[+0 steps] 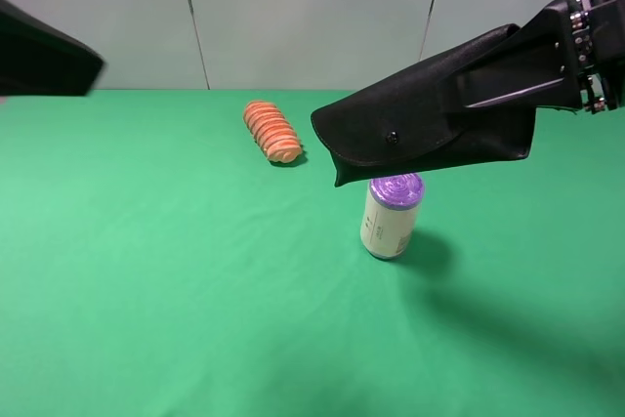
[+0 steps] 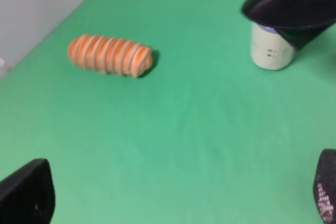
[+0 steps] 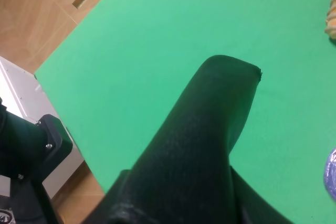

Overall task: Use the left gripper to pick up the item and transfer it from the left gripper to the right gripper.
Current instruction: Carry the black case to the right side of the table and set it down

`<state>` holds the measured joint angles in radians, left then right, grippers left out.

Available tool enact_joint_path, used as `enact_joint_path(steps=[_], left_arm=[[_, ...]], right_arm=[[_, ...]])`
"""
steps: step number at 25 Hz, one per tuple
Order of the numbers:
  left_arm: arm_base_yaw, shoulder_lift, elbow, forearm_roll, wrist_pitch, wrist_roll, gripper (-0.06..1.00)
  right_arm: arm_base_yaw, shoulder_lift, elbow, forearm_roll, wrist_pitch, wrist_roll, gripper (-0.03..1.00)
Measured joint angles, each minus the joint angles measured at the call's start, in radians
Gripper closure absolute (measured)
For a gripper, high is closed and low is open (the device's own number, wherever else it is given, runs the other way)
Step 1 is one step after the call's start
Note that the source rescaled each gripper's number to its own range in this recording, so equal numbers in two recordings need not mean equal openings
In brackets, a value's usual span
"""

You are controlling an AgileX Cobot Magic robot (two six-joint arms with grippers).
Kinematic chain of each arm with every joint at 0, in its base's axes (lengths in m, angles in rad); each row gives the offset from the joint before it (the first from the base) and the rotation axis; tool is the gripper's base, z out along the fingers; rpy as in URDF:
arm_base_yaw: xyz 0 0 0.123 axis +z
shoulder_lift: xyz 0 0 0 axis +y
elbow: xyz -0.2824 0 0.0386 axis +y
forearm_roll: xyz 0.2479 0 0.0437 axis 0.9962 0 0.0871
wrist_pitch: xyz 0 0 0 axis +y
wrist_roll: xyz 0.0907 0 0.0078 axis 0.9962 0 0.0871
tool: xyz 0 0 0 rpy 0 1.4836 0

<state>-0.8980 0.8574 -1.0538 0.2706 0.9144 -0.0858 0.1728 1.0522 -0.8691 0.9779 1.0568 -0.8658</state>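
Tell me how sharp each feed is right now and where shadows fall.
Exterior high: sharp, evenly lit, no glare; the can throws a soft shadow to its right, with a fainter broad one at lower right. Left wrist: mildly blurred throughout, ridges of the bread piece smeared. Right wrist: the glasses case fills the near field, dark, its closest part out of focus.

Can top [image 1: 395, 188] partly behind the case [image 1: 420, 119] — left pincer [image 2: 176, 192] mostly off-frame
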Motion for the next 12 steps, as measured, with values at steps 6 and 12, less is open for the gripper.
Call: enact_joint_path(steps=[6, 12], left_arm=[[0.000, -0.197, 0.133, 0.063, 0.072, -0.177, -0.01], [0.000, -0.379, 0.268, 0.064, 0.094, -0.231, -0.01]], right_arm=[[0.000, 0.000, 0.000, 0.000, 0.000, 0.000, 0.94], [0.000, 0.000, 0.000, -0.001, 0.000, 0.000, 0.94]])
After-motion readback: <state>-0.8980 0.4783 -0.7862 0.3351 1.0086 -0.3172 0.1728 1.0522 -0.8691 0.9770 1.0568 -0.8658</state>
